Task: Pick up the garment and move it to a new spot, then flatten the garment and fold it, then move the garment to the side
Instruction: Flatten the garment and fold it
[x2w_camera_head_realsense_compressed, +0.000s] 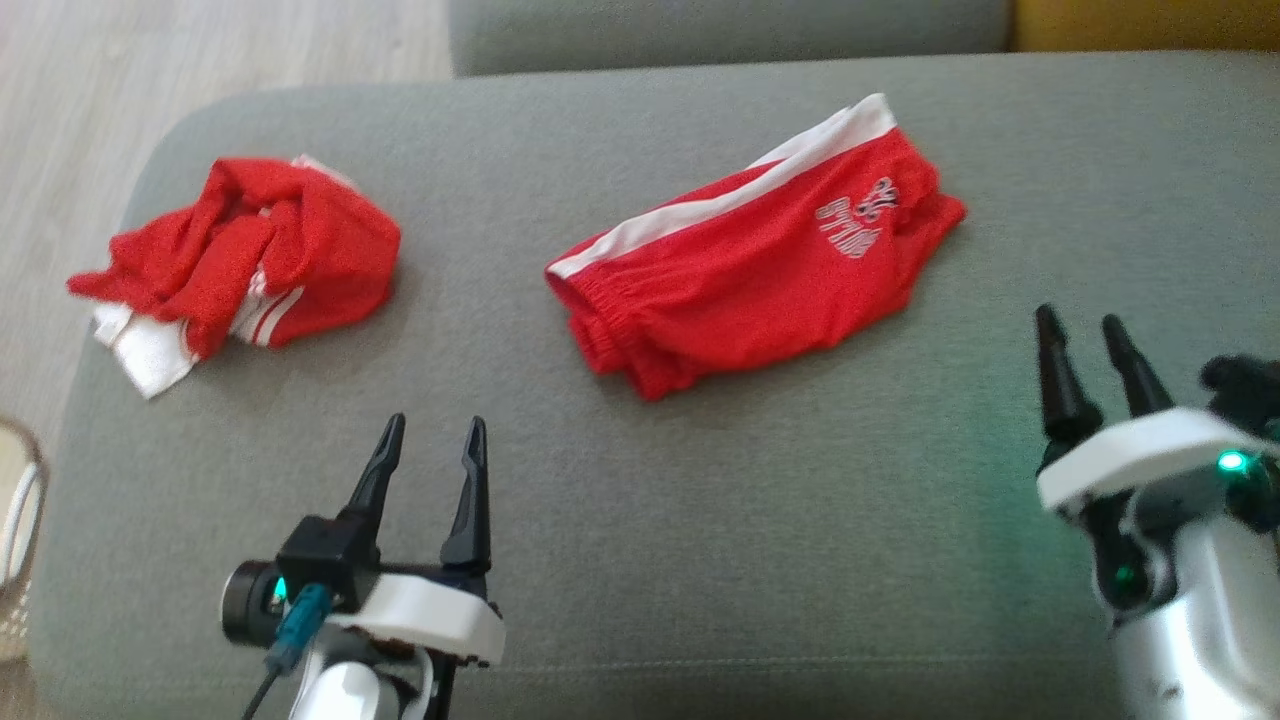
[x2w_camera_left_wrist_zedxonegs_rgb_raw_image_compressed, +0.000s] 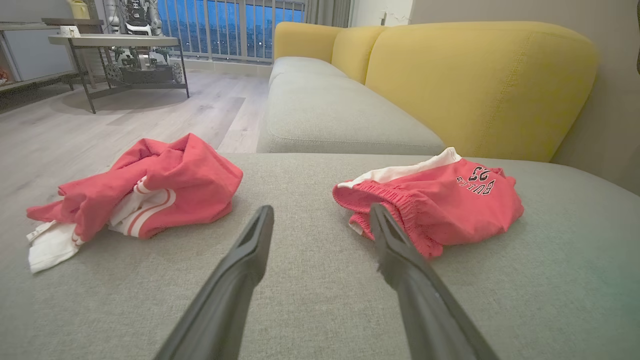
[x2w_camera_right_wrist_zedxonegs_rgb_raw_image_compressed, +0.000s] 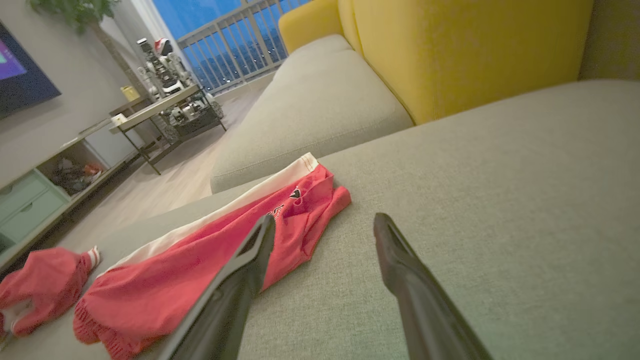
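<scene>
Just short of the shorts (x2w_camera_head_realsense_compressed: 760, 260), left claw (x2w_camera_head_realsense_compressed: 437, 420) and right claw (x2w_camera_head_realsense_compressed: 1078, 316) hover parted.

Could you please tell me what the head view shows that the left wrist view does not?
Head view: the right gripper, jaws open, and what looks like a basket at the left edge. Left wrist view: a table and a railing. Both: the shorts, the crumpled garment and the grey cushion they lie on.

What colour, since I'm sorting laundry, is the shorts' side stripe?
White stripe on red shorts; head view shows it best.
</scene>
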